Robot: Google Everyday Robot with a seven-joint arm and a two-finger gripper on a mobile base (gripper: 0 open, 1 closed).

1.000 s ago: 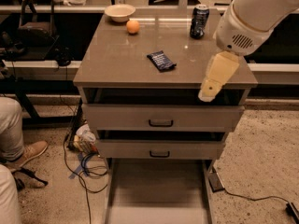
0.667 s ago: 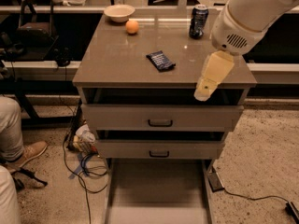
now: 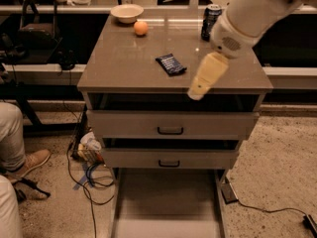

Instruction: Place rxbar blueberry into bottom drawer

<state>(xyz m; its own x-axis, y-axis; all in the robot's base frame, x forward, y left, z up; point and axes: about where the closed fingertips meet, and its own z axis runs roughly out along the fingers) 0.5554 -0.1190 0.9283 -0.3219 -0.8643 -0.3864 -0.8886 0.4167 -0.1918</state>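
Speckled floor (image 3: pixel 277 148) with loose cables (image 3: pixel 91 182) at left. Brown surface (image 3: pixel 119 68) in dim warm light. Claw (image 3: pixel 197 91) hangs over its front edge.

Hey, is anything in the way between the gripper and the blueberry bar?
Nothing visible. The gripper hangs at the front edge of the cabinet top, just right of the rxbar blueberry; only bare top lies between.

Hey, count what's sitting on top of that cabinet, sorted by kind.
rxbar blueberry: 1
bowl: 1
orange: 1
drink can: 1
Total: 4
The gripper hovers above the cabinet top at its front edge, right of the bar.
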